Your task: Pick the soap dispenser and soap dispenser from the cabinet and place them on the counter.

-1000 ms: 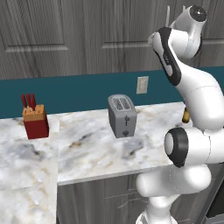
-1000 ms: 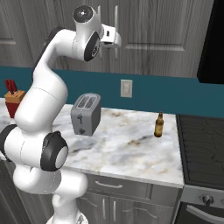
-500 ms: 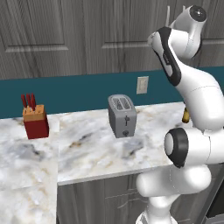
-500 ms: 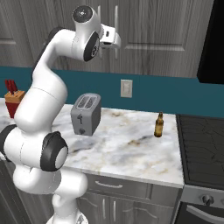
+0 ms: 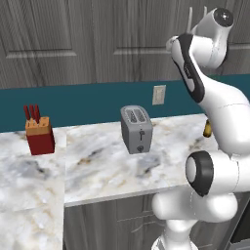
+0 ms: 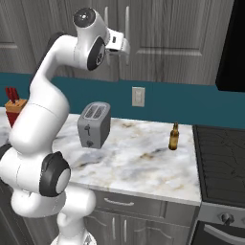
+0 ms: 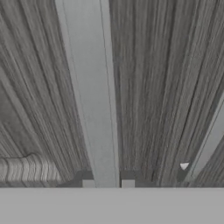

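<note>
The grey wood-grain cabinet [image 6: 162,43] has a door only slightly ajar, so the soap dispensers are hidden. High at the door, my gripper [image 6: 126,50] is shut on a long silver bar handle [image 6: 127,21]. In the hand view that handle [image 7: 92,87] runs up from between my two fingertips [image 7: 88,183], with my gripper [image 7: 107,183] clamped around its lower end. A second handle [image 7: 210,144] crosses the right edge. The cabinet [image 5: 97,44] hangs above the marbled counter [image 5: 97,166], and my arm reaches up to it at the right.
On the counter [image 6: 143,162] stand a grey toaster [image 6: 94,125], a brown bottle [image 6: 174,137] near the stove [image 6: 220,162], and a red knife block [image 5: 39,136] at the left. The toaster [image 5: 136,128] stands below a wall outlet [image 5: 158,94].
The arm, still raised, has drawn back and down a little, pulling the cabinet door. The jaws have closed onto the handle; nothing on the counter has moved.
</note>
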